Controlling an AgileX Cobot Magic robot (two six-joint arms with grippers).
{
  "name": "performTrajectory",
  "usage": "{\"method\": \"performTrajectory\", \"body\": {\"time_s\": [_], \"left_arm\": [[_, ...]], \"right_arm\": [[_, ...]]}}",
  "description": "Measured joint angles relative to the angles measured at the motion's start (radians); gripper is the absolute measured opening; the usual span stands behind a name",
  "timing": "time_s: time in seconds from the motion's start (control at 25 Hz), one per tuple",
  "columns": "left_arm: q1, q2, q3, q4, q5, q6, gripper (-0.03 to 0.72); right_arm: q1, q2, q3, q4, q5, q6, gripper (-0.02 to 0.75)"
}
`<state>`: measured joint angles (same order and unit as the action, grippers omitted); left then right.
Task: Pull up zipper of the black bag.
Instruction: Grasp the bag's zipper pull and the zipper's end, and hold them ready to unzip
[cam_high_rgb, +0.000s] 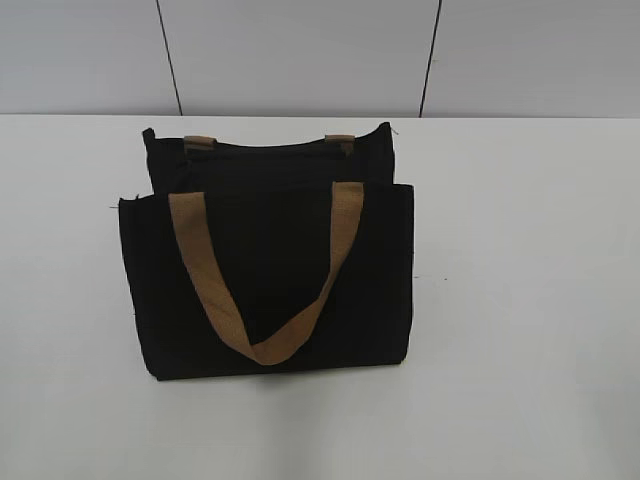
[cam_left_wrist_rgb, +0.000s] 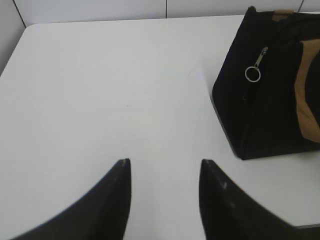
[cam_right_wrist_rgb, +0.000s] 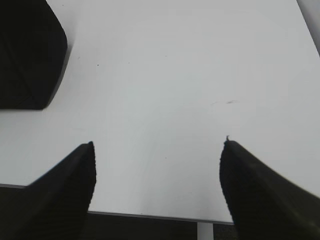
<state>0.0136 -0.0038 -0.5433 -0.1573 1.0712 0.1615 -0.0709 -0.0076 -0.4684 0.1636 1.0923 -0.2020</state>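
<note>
Nothing of the task appears to have been begun: the left gripper (cam_left_wrist_rgb: 162, 167) is held with its jaws parted and empty over bare table (cam_left_wrist_rgb: 100, 90), well short of the black bag (cam_left_wrist_rgb: 272, 100), and the right gripper (cam_right_wrist_rgb: 157, 145) is spread wide and empty on the bag's other side. On the bag's near end panel the zipper (cam_left_wrist_rgb: 256, 66) is seen untouched, its silver tab and ring hanging free. How far the zip line is closed cannot be told, so reach, grasp and pull are all judged outstanding.
</note>
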Motion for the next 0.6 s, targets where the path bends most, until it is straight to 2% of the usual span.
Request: {"method": "performTrajectory", "body": {"time_s": [0.6], "left_arm": [[0.000, 0.000, 0.000, 0.000, 0.000, 0.000, 0.244]], "right_arm": [[0.000, 0.000, 0.000, 0.000, 0.000, 0.000, 0.588]]}}
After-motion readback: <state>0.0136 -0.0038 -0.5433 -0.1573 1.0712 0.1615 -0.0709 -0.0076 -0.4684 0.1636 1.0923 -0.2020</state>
